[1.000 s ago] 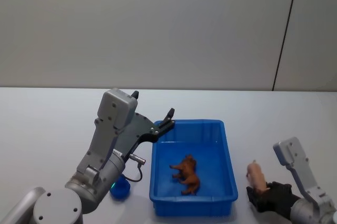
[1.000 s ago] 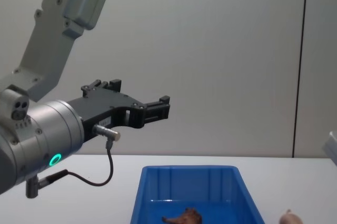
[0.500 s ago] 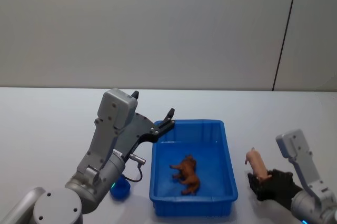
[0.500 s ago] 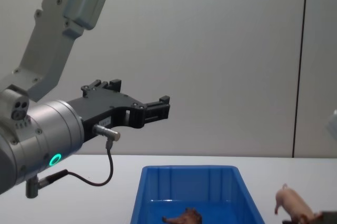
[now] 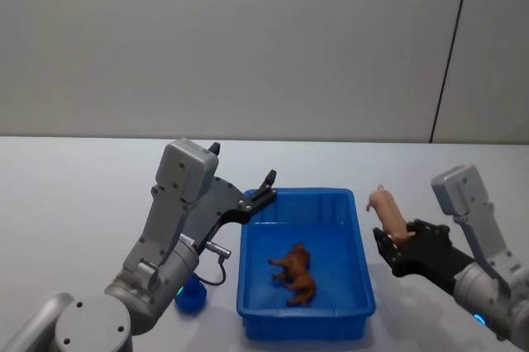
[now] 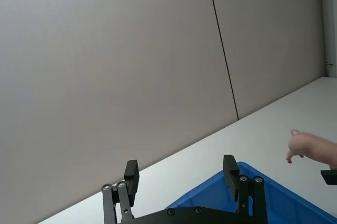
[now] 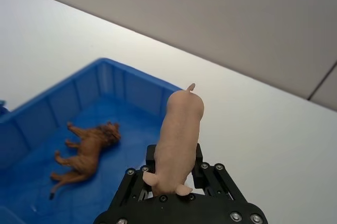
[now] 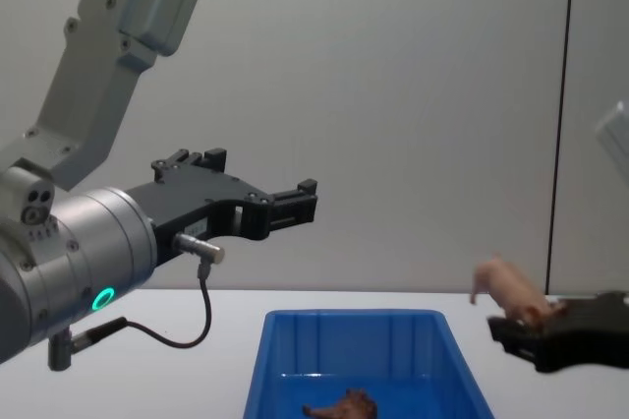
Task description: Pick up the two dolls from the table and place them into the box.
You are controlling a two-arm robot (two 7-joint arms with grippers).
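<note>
R fingers (image 7: pixel 198 154) pinch pink doll (image 5: pixel 386 210), up off worktop (image 5: pixel 83 203) just right of box (image 5: pixel 366 263); brown doll (image 5: pixel 294 273) lies inside. I'd shift left past the rim, drop low, then release. L fingers (image 6: pixel 230 167) spread, parked by box's far-left corner.

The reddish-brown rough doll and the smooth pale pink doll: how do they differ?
The reddish-brown doll lies inside the bright blue plastic bin; the pale pink doll is held aloft by the right gripper. The reddish-brown doll is rough, the pale pink doll smooth. Both are animal figures. The left gripper idles open beside the bin.
</note>
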